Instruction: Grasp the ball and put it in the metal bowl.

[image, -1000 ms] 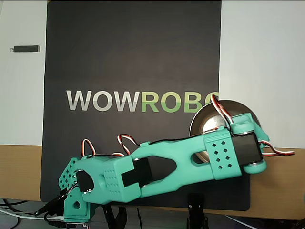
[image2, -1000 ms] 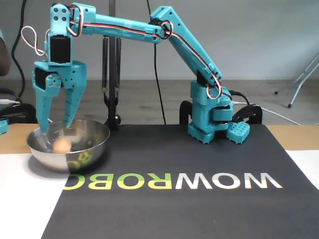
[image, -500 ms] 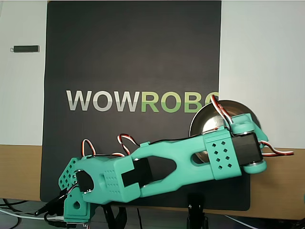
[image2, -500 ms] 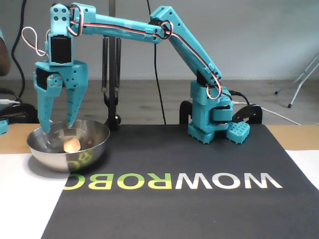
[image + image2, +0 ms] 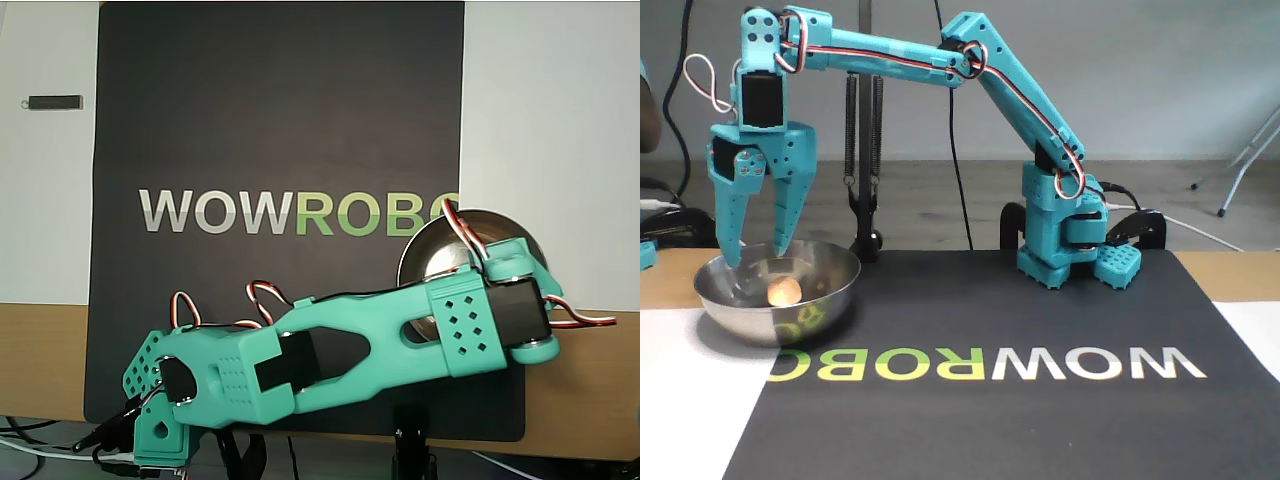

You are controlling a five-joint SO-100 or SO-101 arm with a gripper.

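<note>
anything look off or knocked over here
Nothing stands out. The ball sits inside the bowl, which stands upright at the mat's edge. The gripper hangs above it, jaws open and empty.

The overhead view looks straight down on the black mat [image 5: 280,120], with the arm's base [image 5: 160,440] at the bottom edge and the lettering reading upright. The fixed view stands low at the opposite side of the tabletop [image 5: 690,400], facing the base [image 5: 1065,250] across the mat [image 5: 990,420], so the lettering appears upside down. Both share the mat, the arm and the metal bowl [image 5: 430,250], which sits right in the overhead view and left [image 5: 740,325] in the fixed view.
</note>
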